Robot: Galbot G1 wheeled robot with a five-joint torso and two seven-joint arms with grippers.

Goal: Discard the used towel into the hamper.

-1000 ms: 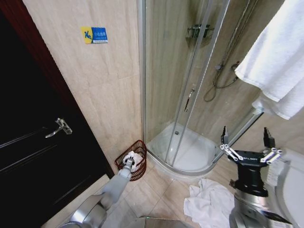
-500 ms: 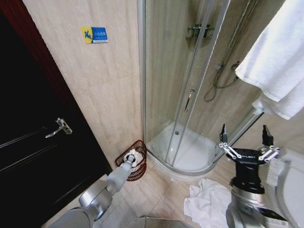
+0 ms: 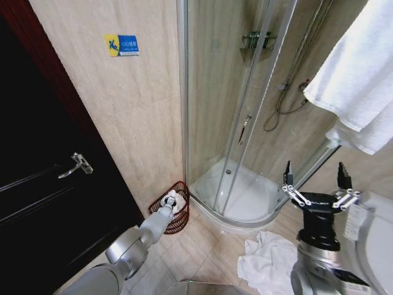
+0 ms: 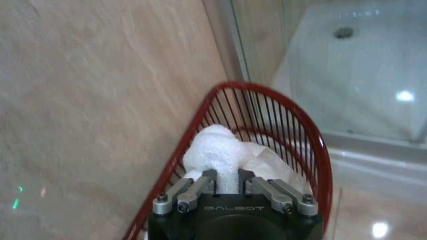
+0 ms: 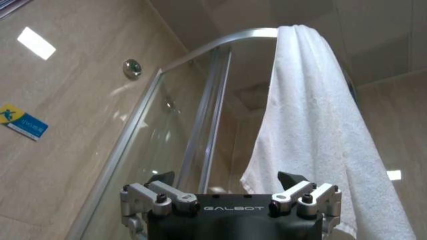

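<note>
Towel (image 4: 217, 150): soft, light, limp wad; pinch a bunched fold. Left gripper (image 4: 230, 186) releasing it inside hamper (image 4: 313, 145) rim, floor corner by shower. Right gripper (image 3: 313, 184) spread wide, idle.

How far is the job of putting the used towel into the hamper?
Nearly done: the white towel already sits inside the red wire hamper. In hand: the left end effector is opening to release the towel over the hamper. Left: fully letting go. The right end effector waits open, raised. Another white cloth lies on the floor.
</note>
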